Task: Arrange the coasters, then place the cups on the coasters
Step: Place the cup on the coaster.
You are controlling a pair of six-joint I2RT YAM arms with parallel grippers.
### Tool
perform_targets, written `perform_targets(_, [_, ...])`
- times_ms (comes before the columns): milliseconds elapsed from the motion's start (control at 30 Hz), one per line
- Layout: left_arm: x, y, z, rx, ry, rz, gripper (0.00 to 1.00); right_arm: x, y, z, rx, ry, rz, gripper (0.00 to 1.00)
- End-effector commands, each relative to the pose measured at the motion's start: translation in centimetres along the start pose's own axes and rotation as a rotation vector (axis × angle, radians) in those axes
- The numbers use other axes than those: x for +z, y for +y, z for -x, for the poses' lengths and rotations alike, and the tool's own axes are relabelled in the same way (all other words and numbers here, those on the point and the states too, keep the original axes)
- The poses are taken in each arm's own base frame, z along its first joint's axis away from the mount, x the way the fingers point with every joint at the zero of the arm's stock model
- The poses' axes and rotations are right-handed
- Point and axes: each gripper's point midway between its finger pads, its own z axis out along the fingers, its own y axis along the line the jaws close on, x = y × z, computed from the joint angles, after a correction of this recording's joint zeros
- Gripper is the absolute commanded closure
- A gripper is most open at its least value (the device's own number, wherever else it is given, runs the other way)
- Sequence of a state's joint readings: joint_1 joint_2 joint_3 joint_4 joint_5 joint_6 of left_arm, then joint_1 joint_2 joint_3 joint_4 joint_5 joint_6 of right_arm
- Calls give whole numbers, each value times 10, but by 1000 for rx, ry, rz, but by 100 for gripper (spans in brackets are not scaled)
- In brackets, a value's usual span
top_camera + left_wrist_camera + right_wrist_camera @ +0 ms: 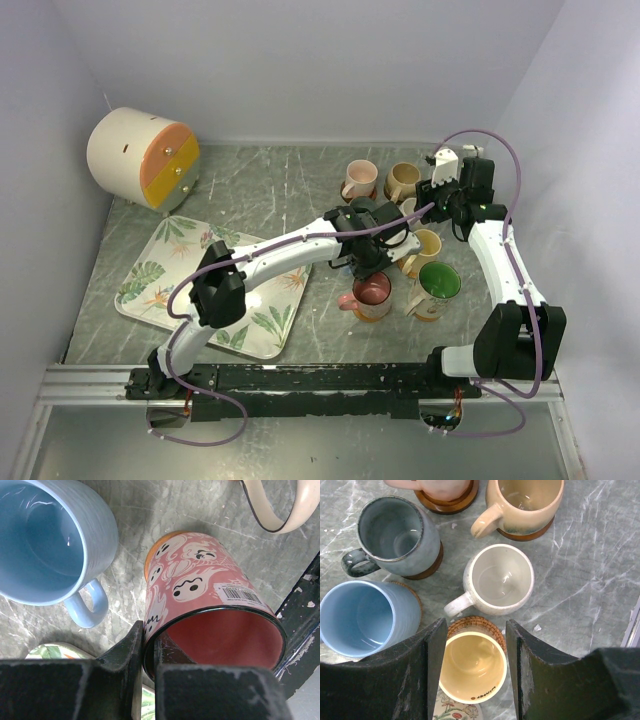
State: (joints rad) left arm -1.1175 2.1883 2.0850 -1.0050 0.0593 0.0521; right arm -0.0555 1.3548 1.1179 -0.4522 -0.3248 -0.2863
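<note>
Here, left tool [150,647] gripping empty red cup [200,580], right tool [475,630] wide astride empty yellow cup [472,667]

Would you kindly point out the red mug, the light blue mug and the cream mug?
red mug [200,585], left wrist view, on its printed outer wall.
light blue mug [40,545], left wrist view, on its inner wall.
cream mug [498,580], right wrist view, on its inner floor.

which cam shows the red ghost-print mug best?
Left wrist: the red mug fills the frame, ghost print and barcode clear, fingers clamping its rim. Top external shows it small, partly under the left gripper. Right wrist doesn't show it.
</note>
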Motion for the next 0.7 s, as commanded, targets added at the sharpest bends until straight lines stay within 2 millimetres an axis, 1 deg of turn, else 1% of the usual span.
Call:
perform_targets(0, [-16,-5,16,1,-65,-12,93,0,-1,-1,-6,-7,-2,50])
perform_targets(200, [-22,-4,16,6,-73,-5,93,1,-1,-3,-7,-2,-3,50])
perform_targets(433, [-14,-8,10,3,-51,-25,93,2,-2,-4,-7,3,-3,50])
perform_targets(667, [-14,-7,10,5,-48,-21,93,3,-2,-5,-5,8,-4,49])
